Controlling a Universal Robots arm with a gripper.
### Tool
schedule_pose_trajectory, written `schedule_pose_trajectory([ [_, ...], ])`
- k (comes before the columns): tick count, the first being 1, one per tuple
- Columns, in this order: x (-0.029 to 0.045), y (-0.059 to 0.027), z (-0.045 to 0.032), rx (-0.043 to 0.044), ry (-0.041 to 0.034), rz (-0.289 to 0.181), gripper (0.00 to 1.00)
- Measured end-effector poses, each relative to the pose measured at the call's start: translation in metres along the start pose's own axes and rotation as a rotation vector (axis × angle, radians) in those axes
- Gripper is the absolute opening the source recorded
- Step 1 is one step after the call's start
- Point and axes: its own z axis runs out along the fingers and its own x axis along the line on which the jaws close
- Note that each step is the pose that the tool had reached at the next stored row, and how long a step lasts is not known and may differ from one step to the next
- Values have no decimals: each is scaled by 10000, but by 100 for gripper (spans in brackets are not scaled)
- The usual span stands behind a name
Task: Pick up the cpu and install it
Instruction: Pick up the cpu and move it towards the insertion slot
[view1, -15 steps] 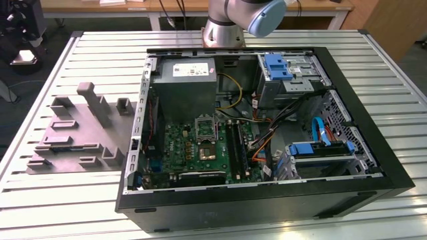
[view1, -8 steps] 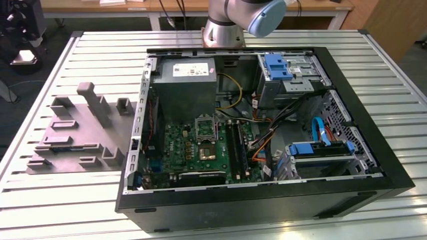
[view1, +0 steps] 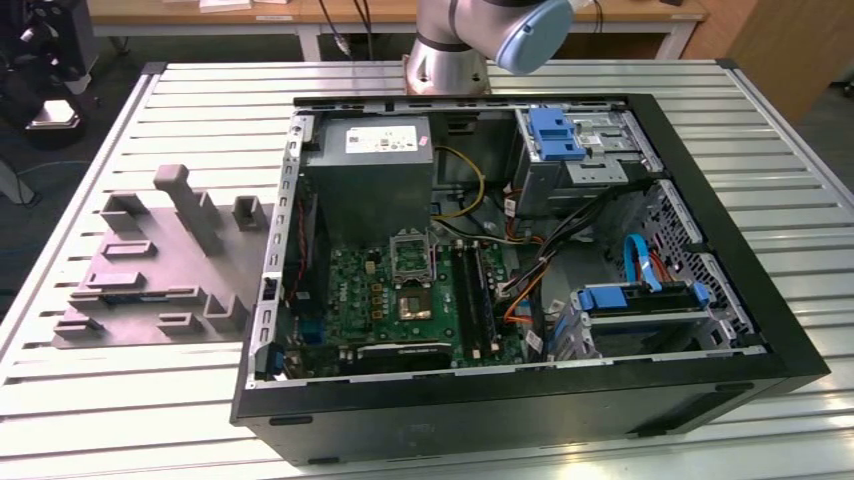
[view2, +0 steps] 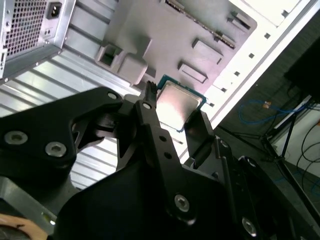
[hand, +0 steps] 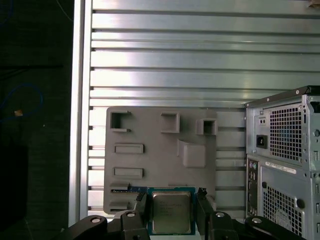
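— Where is the chip right now?

— You have it in the gripper. In both wrist views the fingers stand one on each side of it. They look closed against two opposite edges, and its pale metal top faces the first wrist camera.

— Is it clear of the grey tray?

— Yes, it is. The chip is over the edge of the grey tray nearest the gripper, and the tray's blocks and pockets lie beyond it. There is air under the chip.

— Which way does it lie for you?

— It's square, so you have no long side to mind. What counts is that it sits flat across the fingers and not cocked to one side, as far as I can judge.

— And the computer?

— In the exterior view the computer case lies open on the slatted table, just to the exterior view's right of the tray. The green circuit board is on its floor. Going by the first wrist view, you're at the tray, outside the case.
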Motion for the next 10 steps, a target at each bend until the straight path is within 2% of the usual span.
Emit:
schedule_pose_trajectory([
  [10,-9,0,0,1,1,0,47],
])
